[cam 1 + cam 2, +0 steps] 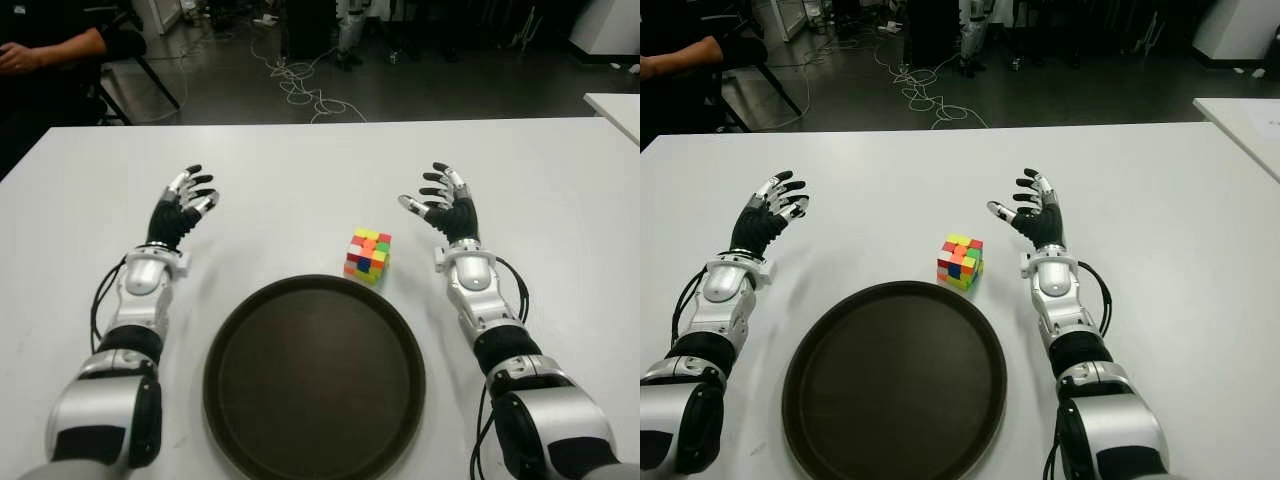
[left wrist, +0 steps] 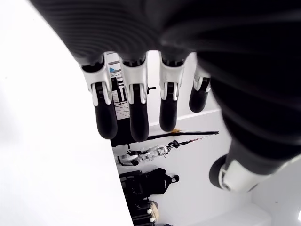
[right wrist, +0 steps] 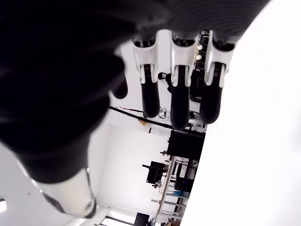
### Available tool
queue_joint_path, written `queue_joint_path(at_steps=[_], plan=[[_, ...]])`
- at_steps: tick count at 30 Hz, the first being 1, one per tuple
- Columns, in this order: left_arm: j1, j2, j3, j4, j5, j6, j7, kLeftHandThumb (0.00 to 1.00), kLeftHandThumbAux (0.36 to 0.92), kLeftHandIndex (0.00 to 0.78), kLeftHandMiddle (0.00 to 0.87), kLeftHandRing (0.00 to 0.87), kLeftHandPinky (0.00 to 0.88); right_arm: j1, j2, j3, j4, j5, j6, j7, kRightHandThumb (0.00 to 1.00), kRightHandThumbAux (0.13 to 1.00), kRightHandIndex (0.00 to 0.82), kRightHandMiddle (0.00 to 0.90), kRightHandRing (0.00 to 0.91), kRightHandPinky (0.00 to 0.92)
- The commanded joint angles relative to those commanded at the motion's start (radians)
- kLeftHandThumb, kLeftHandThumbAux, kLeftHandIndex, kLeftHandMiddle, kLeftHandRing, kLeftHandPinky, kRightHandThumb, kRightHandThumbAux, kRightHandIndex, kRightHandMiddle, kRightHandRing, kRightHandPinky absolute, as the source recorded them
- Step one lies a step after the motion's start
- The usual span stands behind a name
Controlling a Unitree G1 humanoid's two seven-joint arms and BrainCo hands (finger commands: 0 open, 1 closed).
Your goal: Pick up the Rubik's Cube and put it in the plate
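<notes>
Rubik's Cube [image 1: 368,255] on white table [image 1: 300,170], centre frame, just beyond plate [image 1: 314,378] far rim, untouched. Plate holds nothing. My right hand [image 1: 446,208] right of cube, fingers spread, grasping nothing. My left hand [image 1: 182,208] mid-left, also released. Nothing done yet; reach, grasp, placement all left.

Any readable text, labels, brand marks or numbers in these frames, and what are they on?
None can be read.
Rubik's Cube: coloured stickers only, no lettering.
Plate: plain dark surface, no mark.
Left hand and right hand: no readable label.
Background clutter: too small and blurred to read.
</notes>
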Motion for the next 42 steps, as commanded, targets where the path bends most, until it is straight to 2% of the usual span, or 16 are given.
queue_joint_path(at_steps=[13, 20, 42], plan=[[0.003, -0.003, -0.002, -0.004, 0.004, -0.009, 0.010, 0.164, 0.644, 0.107, 0.199, 0.213, 0.252, 0.001, 0.001, -0.003, 0.001, 0.003, -0.004, 0.007, 0.148, 0.796, 0.175, 0.241, 0.282, 0.346], [0.002, -0.001, -0.003, -0.003, 0.005, 0.001, 0.009, 0.190, 0.652, 0.106, 0.203, 0.221, 0.262, 0.000, 0.001, -0.003, 0.003, 0.003, -0.005, 0.005, 0.125, 0.794, 0.172, 0.238, 0.279, 0.344], [0.004, -0.001, -0.008, 0.005, 0.010, 0.001, 0.009, 0.156, 0.643, 0.101, 0.192, 0.210, 0.253, 0.011, 0.001, 0.005, -0.005, -0.011, 0.004, -0.008, 0.113, 0.792, 0.171, 0.244, 0.287, 0.355]])
